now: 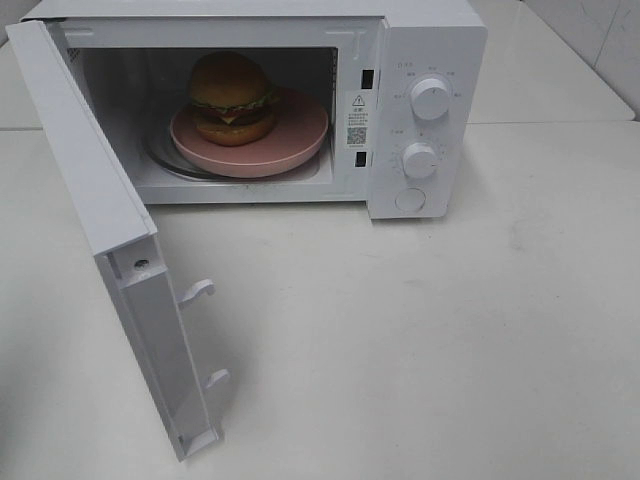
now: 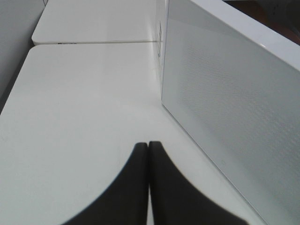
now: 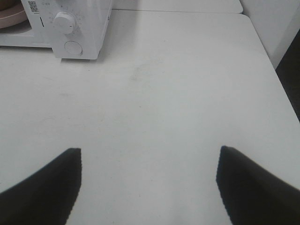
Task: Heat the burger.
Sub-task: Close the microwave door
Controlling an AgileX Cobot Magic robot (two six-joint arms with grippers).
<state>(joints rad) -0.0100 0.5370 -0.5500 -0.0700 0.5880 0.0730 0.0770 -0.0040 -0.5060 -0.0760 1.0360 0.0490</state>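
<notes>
We see a white box-shaped microwave oven (image 1: 430,40) standing at the back of a plain white worktop (image 1: 450,350). Its hinged white door (image 1: 90,200) is swung wide open toward the left of the high view.

Inside the open cavity, a small round burger (image 1: 231,95) with a domed golden-brown bun, dark patty, yellow cheese and a green lettuce edge sits on a round pink plate (image 1: 295,145). The burger rests toward the back left of the plate. The plate lies on the oven's clear glass turntable (image 1: 160,160).

To the right of the cavity, the control panel carries an upper white round knob (image 1: 430,97), a lower white round knob (image 1: 420,160) and a white round button (image 1: 410,199) beneath them. Two white latch hooks (image 1: 198,290) stick out from the door's inner edge.

In the left wrist view, the dark left fingers (image 2: 136,187) are pressed together, tips touching and holding nothing. They are above bare worktop, just beside the door's outer face with its fine dotted mesh.

In the right wrist view, the dark right fingers (image 3: 47,187) are spread wide apart, holding nothing. They are over bare worktop, well apart from the microwave oven. We can make out the lower knob, the button and a sliver of the pink plate in the far corner of that view.
</notes>
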